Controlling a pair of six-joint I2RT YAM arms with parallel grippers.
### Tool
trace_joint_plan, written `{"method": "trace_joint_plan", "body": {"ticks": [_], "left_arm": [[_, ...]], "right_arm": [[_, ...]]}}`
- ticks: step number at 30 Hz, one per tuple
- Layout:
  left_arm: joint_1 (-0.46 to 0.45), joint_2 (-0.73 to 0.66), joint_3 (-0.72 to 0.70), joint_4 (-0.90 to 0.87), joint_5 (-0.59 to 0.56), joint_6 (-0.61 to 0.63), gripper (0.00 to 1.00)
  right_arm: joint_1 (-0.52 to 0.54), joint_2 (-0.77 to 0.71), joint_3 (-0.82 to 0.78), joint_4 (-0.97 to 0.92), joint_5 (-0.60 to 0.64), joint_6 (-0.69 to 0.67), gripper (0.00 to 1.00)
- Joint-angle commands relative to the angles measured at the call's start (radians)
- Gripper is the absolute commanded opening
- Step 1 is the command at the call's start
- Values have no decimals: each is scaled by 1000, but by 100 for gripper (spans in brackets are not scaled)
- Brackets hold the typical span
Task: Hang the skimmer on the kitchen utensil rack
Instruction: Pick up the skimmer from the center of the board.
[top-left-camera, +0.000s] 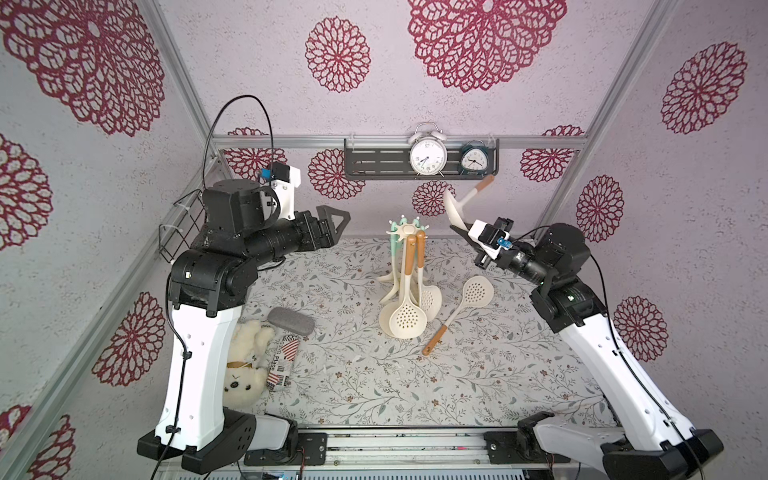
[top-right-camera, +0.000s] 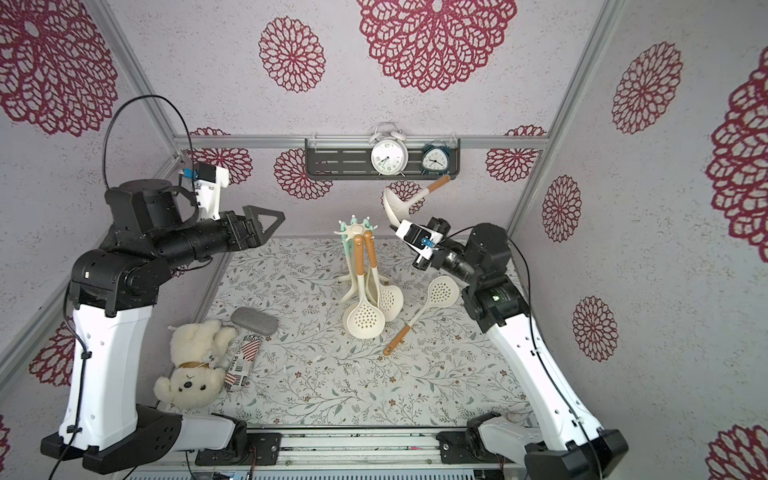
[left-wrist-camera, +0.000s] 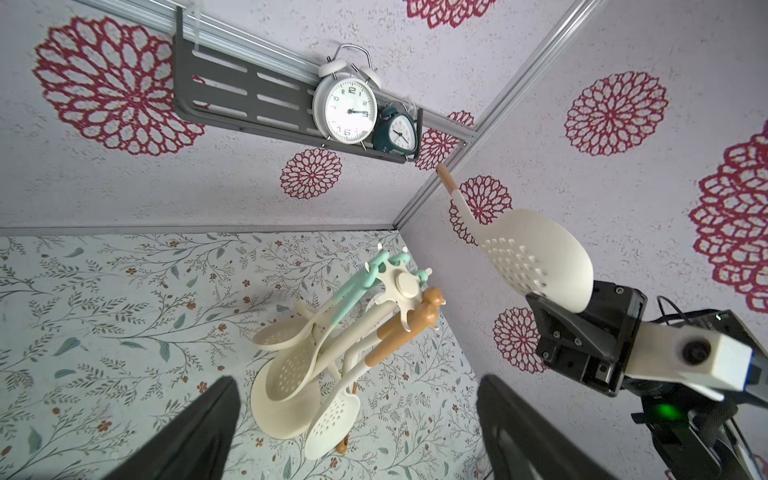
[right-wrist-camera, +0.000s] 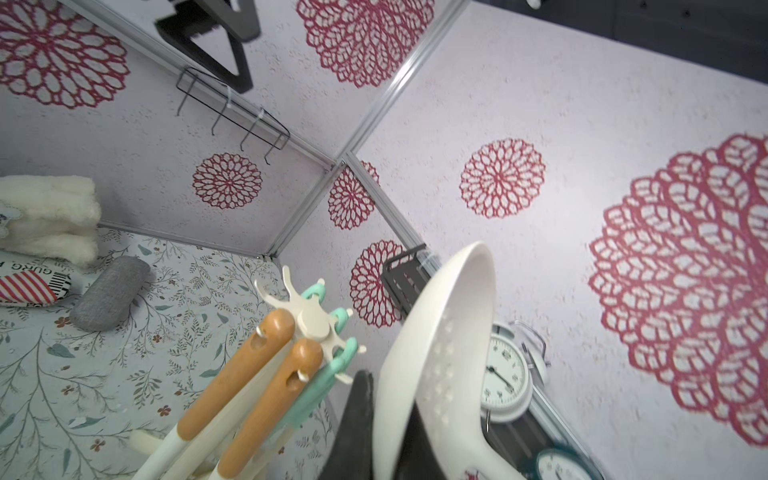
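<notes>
A cream skimmer (top-left-camera: 452, 208) with an orange-tipped handle is up in the air, and my right gripper (top-left-camera: 460, 229) is shut on the rim of its perforated bowl (right-wrist-camera: 440, 353). Its handle points up and back toward the wall shelf. The kitchen utensil rack (top-left-camera: 409, 229) stands mid-table, just left of and below the held skimmer. Several cream utensils with orange and mint handles hang from its crown (left-wrist-camera: 401, 286). A second cream skimmer (top-left-camera: 478, 291) lies flat on the table, right of the rack. My left gripper (top-left-camera: 337, 219) hovers open and empty, left of the rack.
A dark grey slotted shelf (top-left-camera: 374, 163) on the back wall carries a white clock (top-left-camera: 428, 157) and a small teal clock (top-left-camera: 473, 160). A black wire rack (top-left-camera: 183, 224) hangs on the left wall. A teddy bear (top-left-camera: 245, 361), grey case (top-left-camera: 289, 321) and striped pouch (top-left-camera: 282, 365) lie front left.
</notes>
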Motion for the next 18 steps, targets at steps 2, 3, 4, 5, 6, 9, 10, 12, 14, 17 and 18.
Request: {"method": "trace_joint_plan", "body": {"ticks": [2, 3, 4, 5, 6, 9, 10, 12, 14, 17, 18], "left_arm": [[113, -3, 24, 86, 106, -72, 95], [135, -4, 24, 94, 124, -79, 95], [153, -8, 19, 102, 138, -83, 95], [169, -14, 17, 108, 148, -86, 96], [187, -20, 13, 113, 164, -89, 96], [241, -33, 5, 131, 215, -108, 97], [262, -37, -1, 141, 234, -117, 97], [306, -42, -14, 168, 283, -144, 98], [336, -41, -22, 189, 324, -161, 98], [349, -24, -40, 203, 354, -165, 97], [349, -12, -41, 199, 365, -157, 97]], "right_arm": [[98, 107, 167, 41, -144, -234, 0], [125, 142, 212, 6, -146, -267, 0], [155, 173, 248, -18, -140, -299, 0], [180, 196, 281, -38, -138, -324, 0], [208, 223, 320, -65, -138, -354, 0], [291, 293, 431, -190, -114, -471, 0], [318, 312, 462, -233, -94, -516, 0], [381, 350, 502, -320, -16, -644, 0], [426, 376, 506, -351, 58, -751, 0], [441, 423, 536, -363, 67, -777, 0], [443, 440, 550, -370, 71, -789, 0]]}}
